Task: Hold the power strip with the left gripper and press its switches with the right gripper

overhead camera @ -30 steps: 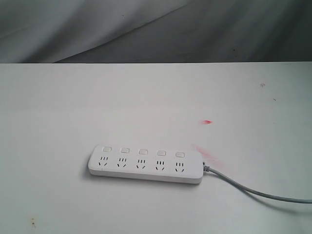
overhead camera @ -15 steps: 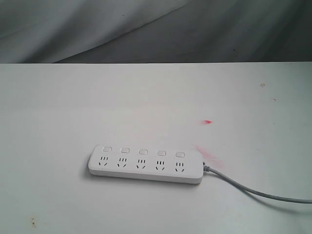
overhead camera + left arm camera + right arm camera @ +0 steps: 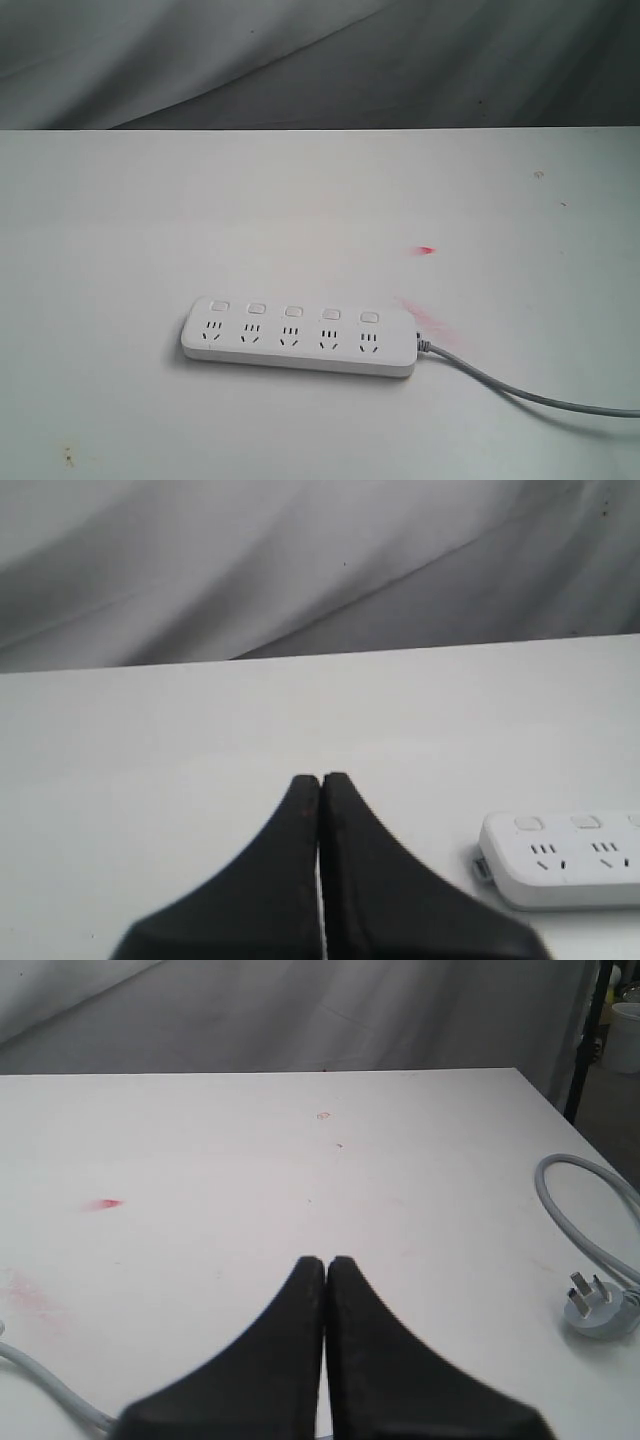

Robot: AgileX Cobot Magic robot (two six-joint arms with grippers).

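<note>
My left gripper [image 3: 320,780] is pinched tight, tips together, holding nothing. It's over the bench [image 3: 120,220], with the power strip [image 3: 298,337] near it but apart. My right gripper [image 3: 326,1260] is clamped empty too. The strip lies flat toward the bench's near edge, switches [image 3: 293,311] up, cord [image 3: 530,395] trailing toward the right edge.

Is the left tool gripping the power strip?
No, the left tool is shut on nothing, with the power strip lying apart from it on the table.
</note>
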